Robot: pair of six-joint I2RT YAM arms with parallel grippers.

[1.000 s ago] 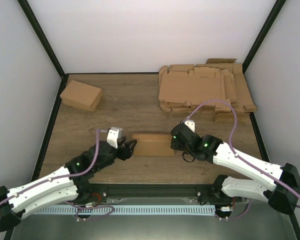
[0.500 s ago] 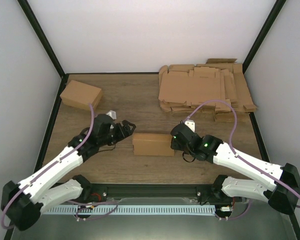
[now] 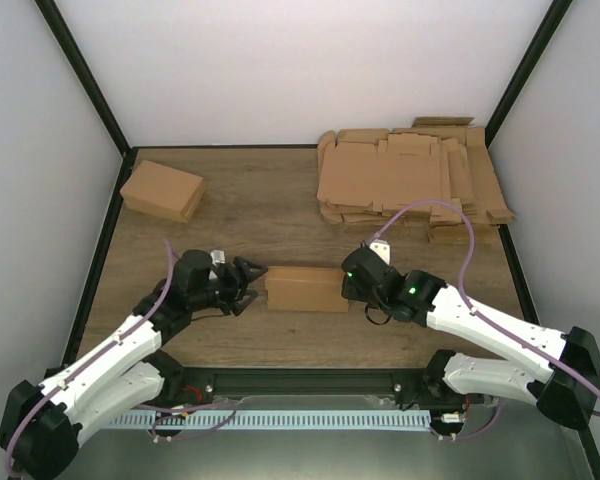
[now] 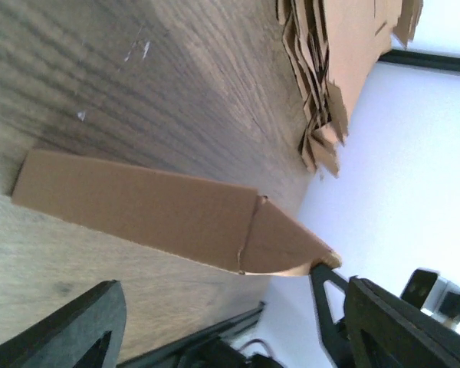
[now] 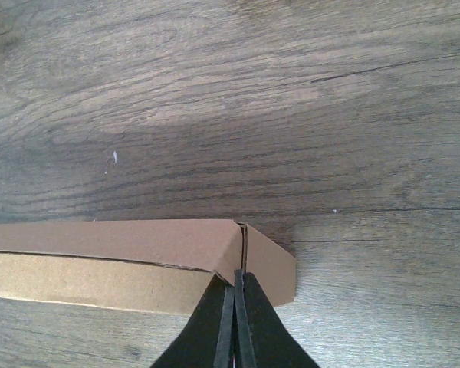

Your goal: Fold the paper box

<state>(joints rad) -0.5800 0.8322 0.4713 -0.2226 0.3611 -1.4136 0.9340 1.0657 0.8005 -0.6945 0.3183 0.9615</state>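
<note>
Wood grain, grey-brown and matt, covers the table that my two arms are bolted to. White walls close it in on three sides, with black frame posts running up the corners.

At the upper right of the overhead frame lies a thick pile of flat cardboard blanks, its edges ragged with flaps. At the upper left sits a second folded box, well apart from the rest. All the cardboard is plain brown and unprinted.

The paper box lies at the middle of the overhead frame, shallow, its long side running left to right, between my arms. My left jaws stand spread just beside its left end. In my left wrist view their dark tips fill the bottom corners and the box lies ahead of the gap; whether a tip touches it I cannot tell.

My right jaws are pressed together with the box's thin cardboard edge between them. In my right wrist view they rise from the lower centre to the near edge of the box, beside the seam where its end flap turns.
</note>
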